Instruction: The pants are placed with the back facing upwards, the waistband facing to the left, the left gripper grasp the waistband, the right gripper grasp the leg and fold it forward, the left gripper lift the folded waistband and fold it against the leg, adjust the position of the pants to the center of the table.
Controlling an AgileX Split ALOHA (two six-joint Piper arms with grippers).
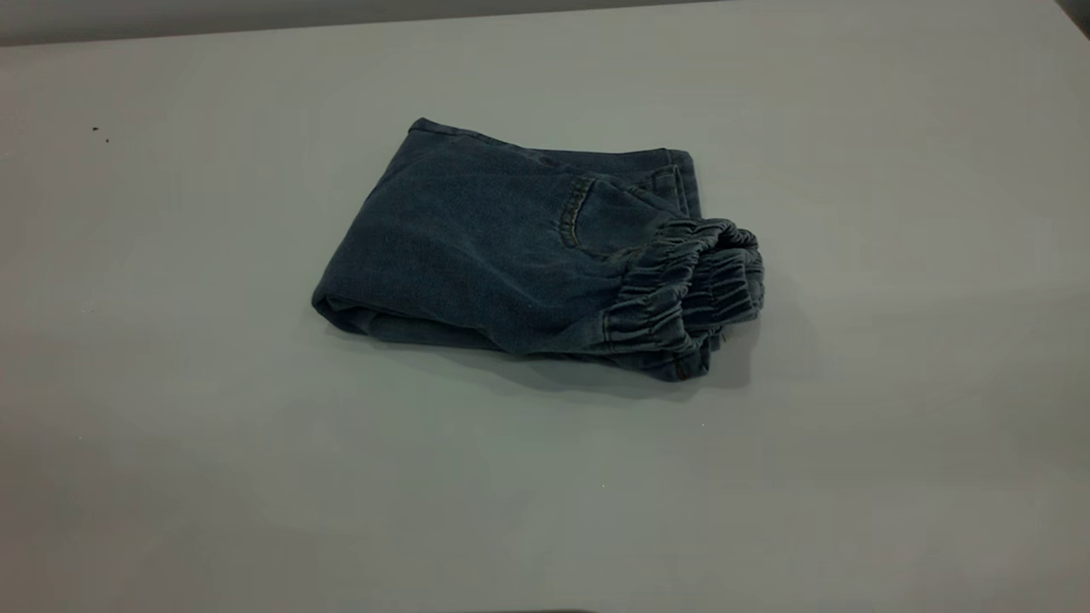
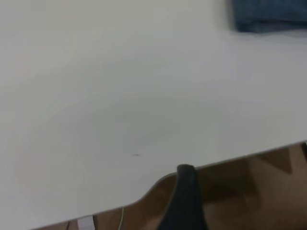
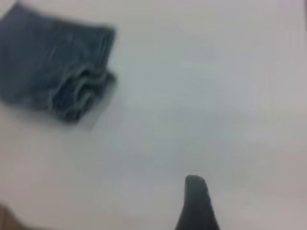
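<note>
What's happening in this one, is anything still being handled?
Nothing is being held. The pants lie folded into a compact bundle near the middle of the table, with the waistband on top at the bundle's right end. Both arms are pulled back; only one finger of the left gripper and of the right gripper shows.

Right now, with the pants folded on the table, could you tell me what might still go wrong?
1. The waistband sits bunched and puffed on top of the pants, so the top layer might spring back open.
2. A last centring nudge could drag the layers apart, since nothing holds them.
3. Both end effectors are off the cloth; the left end effector is by the table edge, and a blind re-approach might snag the fold.
</note>
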